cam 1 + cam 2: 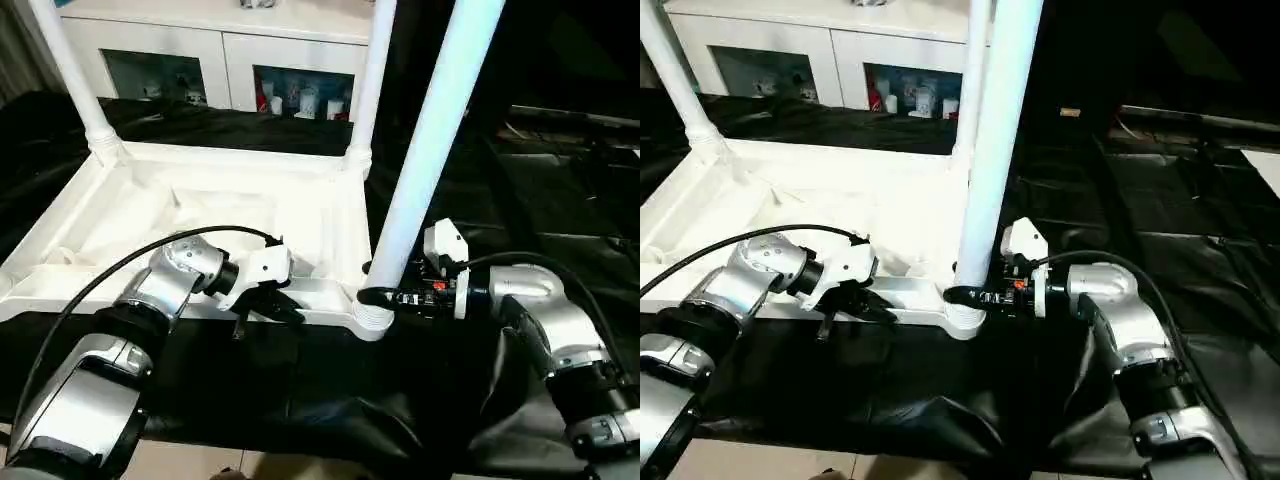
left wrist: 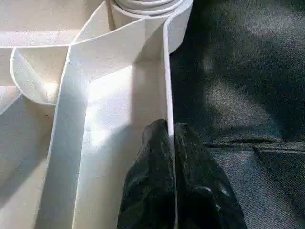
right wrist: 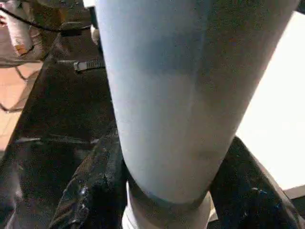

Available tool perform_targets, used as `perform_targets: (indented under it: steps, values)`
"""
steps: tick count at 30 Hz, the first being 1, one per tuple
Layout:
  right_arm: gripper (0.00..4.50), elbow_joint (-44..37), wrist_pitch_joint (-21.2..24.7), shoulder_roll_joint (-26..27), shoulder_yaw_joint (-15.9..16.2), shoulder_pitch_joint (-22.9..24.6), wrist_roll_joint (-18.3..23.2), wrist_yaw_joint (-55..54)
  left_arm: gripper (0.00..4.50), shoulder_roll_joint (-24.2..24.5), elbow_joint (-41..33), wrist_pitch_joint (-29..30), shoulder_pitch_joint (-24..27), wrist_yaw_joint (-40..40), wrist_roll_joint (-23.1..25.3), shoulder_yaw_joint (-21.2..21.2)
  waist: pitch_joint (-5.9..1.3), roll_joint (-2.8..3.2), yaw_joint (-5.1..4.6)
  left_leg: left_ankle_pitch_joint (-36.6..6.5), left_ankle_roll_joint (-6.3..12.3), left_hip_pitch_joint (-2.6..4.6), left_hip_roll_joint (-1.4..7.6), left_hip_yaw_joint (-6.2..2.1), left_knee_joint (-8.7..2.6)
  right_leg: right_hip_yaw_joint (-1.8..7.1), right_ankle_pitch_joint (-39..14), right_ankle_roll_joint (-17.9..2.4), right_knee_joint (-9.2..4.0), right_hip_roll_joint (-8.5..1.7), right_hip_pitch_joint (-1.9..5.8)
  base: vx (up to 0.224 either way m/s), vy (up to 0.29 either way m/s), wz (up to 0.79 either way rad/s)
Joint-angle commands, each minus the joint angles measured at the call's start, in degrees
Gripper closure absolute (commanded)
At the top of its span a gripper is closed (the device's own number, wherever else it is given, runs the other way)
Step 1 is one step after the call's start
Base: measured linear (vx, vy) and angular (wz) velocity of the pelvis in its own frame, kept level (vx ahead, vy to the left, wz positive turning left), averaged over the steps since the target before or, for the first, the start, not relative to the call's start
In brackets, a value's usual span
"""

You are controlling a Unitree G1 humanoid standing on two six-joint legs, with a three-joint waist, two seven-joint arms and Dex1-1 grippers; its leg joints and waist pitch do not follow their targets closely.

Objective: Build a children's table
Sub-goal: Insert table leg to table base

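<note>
The black-draped tabletop [image 1: 420, 400] carries the upturned white plastic children's table [image 1: 150, 215]. Right claw [image 1: 378, 296] grasps its near-corner white tapered tube leg [image 1: 425, 150]; left claw [image 1: 262, 310] is clenched on its thin near rim [image 2: 167, 86].

Head stereo pair looking down over forearms, wrist cameras close along each claw, all sharing the near corner socket [image 1: 372, 318]

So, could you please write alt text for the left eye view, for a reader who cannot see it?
The right gripper clasps a long white tapered plastic leg standing in the near corner socket of the upturned white plastic table top. The left gripper pinches the top's near rim, jaws shut. Two more legs stand in the far corners.
</note>
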Motion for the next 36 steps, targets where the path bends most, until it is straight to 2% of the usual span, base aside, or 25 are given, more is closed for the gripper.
perform_targets:
  steps: [1,11,16,18,20,22,23,24,25,26,27,28,30,31,32,33,34,35,36]
  values:
    - [2.64,4.8,2.1,-0.3,5.9,3.7,-4.3,1.9,4.5,-1.6,-4.4,-2.0,-1.6,-1.8,-3.1,1.0,-2.72,-0.04,-0.55,-17.9,1.81,0.38,0.78,0.34,-4.58,1.43,-22.5,-11.0,-5.05,-2.97,2.12,0.0,0.0,0.0]
    - [2.64,4.3,-1.5,-0.7,7.7,5.3,-4.9,6.2,4.5,-1.1,-5.9,-3.0,-0.9,-5.2,-4.1,0.7,-2.68,0.14,-0.56,-17.9,2.03,0.43,0.96,0.39,-4.97,1.42,-19.5,-12.1,-5.0,-2.88,2.23,0.0,0.0,0.0]
    - [2.64,5.8,-3.2,0.1,7.2,5.1,-5.5,4.7,4.5,-1.2,-5.8,-2.9,-0.9,-4.2,-3.2,0.4,-2.8,0.16,-0.59,-17.4,2.05,0.44,1.02,0.45,-5.05,1.39,-18.1,-12.6,-4.98,-2.91,2.35,0.0,0.0,0.0]
    - [2.64,7.5,-4.1,1.3,5.8,4.7,-5.9,1.9,4.5,-1.6,-5.2,-2.5,-1.1,-2.3,-2.8,0.9,-2.66,0.2,-0.7,-18.4,1.8,0.44,1.0,0.42,-5.14,1.37,-19.6,-12.5,-5.15,-2.95,2.22,0.0,0.0,0.0]
    - [2.64,9.8,-4.7,2.5,4.4,4.0,-6.5,-1.8,4.5,-2.0,-4.5,-2.1,-1.3,-0.8,-2.7,1.5,-2.45,0.1,-0.89,-20.7,1.29,0.52,0.89,0.3,-5.23,1.36,-24.0,-11.3,-5.52,-3.05,2.02,0.0,0.0,0.0]
    - [2.64,14.1,-5.0,4.8,1.8,2.6,-7.4,-9.8,4.5,-2.8,-2.6,-0.2,-2.0,3.0,-2.5,3.0,-2.35,0.16,-1.45,-23.8,0.16,0.81,0.77,-0.1,-5.3,1.22,-30.1,-9.6,-6.06,-3.18,1.59,0.0,0.0,0.0]
    - [2.64,15.5,-4.8,5.5,1.0,2.1,-7.6,-12.7,4.5,-3.0,-1.5,0.4,-2.4,4.8,-2.1,3.4,-2.21,0.12,-2.06,-24.7,-0.47,0.63,0.67,-0.4,-5.43,1.05,-32.7,-8.6,-6.24,-3.16,1.51,0.0,0.0,0.0]
    - [2.64,15.9,-4.8,5.6,0.8,2.0,-7.7,-13.4,4.5,-3.1,-1.2,0.6,-2.5,5.3,-2.0,3.4,-2.28,0.07,-2.26,-25.0,-0.66,0.56,0.57,-0.55,-5.46,0.92,-33.9,-7.9,-6.38,-3.17,1.64,0.0,0.0,0.0]
    - [2.64,16.8,-4.5,6.1,0.2,1.7,-7.8,-15.3,4.5,-3.2,-0.3,1.4,-2.8,6.5,-1.7,3.7,-2.19,-0.04,-2.56,-25.6,-0.81,0.41,0.41,-0.84,-5.51,0.7,-36.8,-6.3,-6.65,-3.16,1.71,0.0,0.0,0.0]
    - [2.64,19.1,-3.5,7.4,-1.3,1.1,-7.8,-20.4,4.5,-4.2,1.1,5.0,-3.3,9.9,-1.9,5.0,-2.22,-0.11,-2.96,-26.1,-0.72,0.43,0.39,-0.96,-5.53,0.65,-38.0,-5.5,-6.92,-3.23,1.65,0.0,0.0,0.0]
    - [2.64,20.3,-3.1,8.1,-1.8,0.8,-8.0,-23.0,4.5,-4.8,1.6,7.0,-3.5,11.5,-2.2,5.6,-2.25,0.0,-3.25,-26.4,-0.77,0.87,0.33,-0.9,-5.36,0.62,-38.6,-5.8,-7.15,-3.3,1.15,0.0,0.0,0.0]
    - [2.64,20.3,-3.1,8.1,-1.8,0.8,-8.0,-23.0,4.5,-4.8,1.6,7.0,-3.5,11.5,-2.2,5.6,-2.29,-0.02,-3.45,-26.7,-0.7,1.01,0.25,-0.96,-5.29,0.5,-38.9,-5.7,-7.34,-3.23,1.06,0.0,0.0,0.0]
    - [2.64,23.3,-3.1,9.8,-2.8,-0.4,-8.9,-30.2,4.5,-6.2,2.2,11.5,-4.0,16.7,-1.9,6.5,-2.37,0.11,-3.72,-26.8,-0.44,0.62,0.37,-1.16,-5.57,0.24,-37.8,-5.9,-7.33,-3.26,1.59,0.0,0.0,0.0]
    - [2.64,24.2,-3.0,10.4,-3.2,-0.8,-8.9,-32.2,4.5,-6.7,2.4,12.8,-4.2,18.3,-1.7,6.8,-2.28,0.07,-4.09,-27.4,-0.65,0.5,0.33,-1.22,-5.73,0.11,-37.2,-6.2,-7.31,-3.16,1.41,0.0,0.0,0.0]
    - [2.64,27.8,-2.9,12.4,-4.9,-2.7,-8.7,-40.0,4.5,-8.7,3.0,18.1,-4.7,23.8,-1.8,7.9,-2.17,0.26,-4.13,-28.4,-0.82,0.76,0.31,-1.3,-5.67,-0.07,-37.8,-6.2,-7.47,-3.11,1.2,0.0,0.0,0.0]
    - [2.64,31.0,-3.4,13.9,-6.3,-4.4,-8.6,-45.7,4.5,-10.2,3.0,21.6,-5.1,27.5,-1.6,8.4,-2.15,0.44,-4.62,-31.0,-0.86,1.65,0.03,-1.27,-5.08,-0.62,-39.8,-6.1,-8.13,-2.96,0.52,0.0,0.0,0.0]
    - [2.64,31.4,-3.4,14.1,-6.5,-4.6,-8.6,-46.3,4.5,-10.4,3.0,21.9,-5.1,27.9,-1.5,8.4,-1.97,0.49,-4.92,-32.0,-0.78,1.75,0.02,-1.33,-5.04,-0.93,-40.5,-5.8,-8.4,-2.94,0.36,0.0,0.0,0.0]
    - [2.64,33.3,-3.8,15.0,-7.2,-5.7,-8.5,-49.7,4.5,-11.3,2.6,23.5,-5.2,30.0,-1.0,8.5,-2.1,0.72,-5.2,-33.3,-0.24,1.87,-0.12,-1.53,-5.0,-2.04,-41.0,-4.7,-9.1,-2.91,0.89,0.0,0.0,0.0]
    - [2.64,34.0,-3.9,15.3,-7.5,-6.1,-8.5,-50.8,4.5,-11.6,2.4,23.9,-5.2,30.5,-0.8,8.4,-2.09,0.83,-5.36,-33.8,0.12,1.88,0.06,-1.59,-5.24,-2.63,-40.0,-4.7,-9.19,-2.98,1.24,0.0,0.0,0.0]
